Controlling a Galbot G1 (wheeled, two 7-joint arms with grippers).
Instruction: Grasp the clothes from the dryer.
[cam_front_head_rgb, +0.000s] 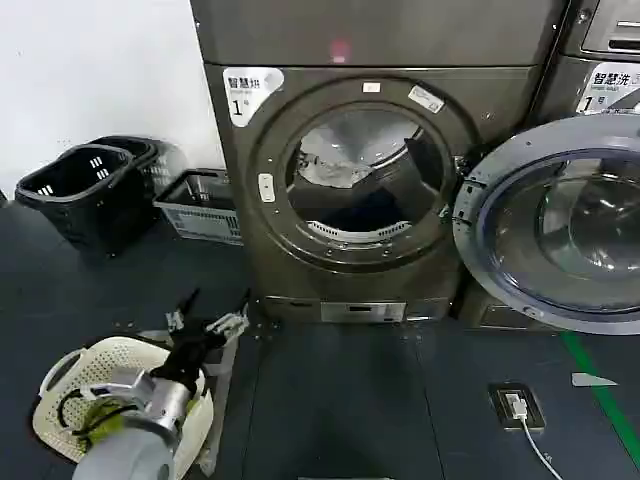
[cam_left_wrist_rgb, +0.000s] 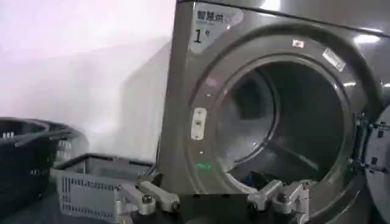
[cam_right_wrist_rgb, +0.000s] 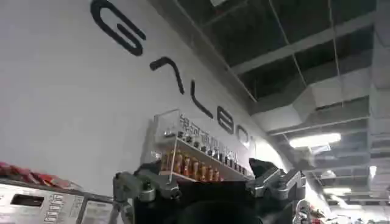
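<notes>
- Reaching has yet to begin: the left gripper hovers low in front of the dryer, fingers spread and empty, well short of the open porthole.
- Inside the drum, the clothes lie bundled, pale over dark.
- Next, judging by this, the arm must rise and enter the opening.
- The head view shows the bundle whole; the left wrist view catches only a blue scrap.
- The right gripper points up at a wall, fingers apart.

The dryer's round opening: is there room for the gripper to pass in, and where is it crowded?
The dark grey-brown dryer stands open, door swung aside. The drum's upper part is free; whitish-grey and navy clothes crowd the bottom. The open left gripper waits on bare floor below.
</notes>
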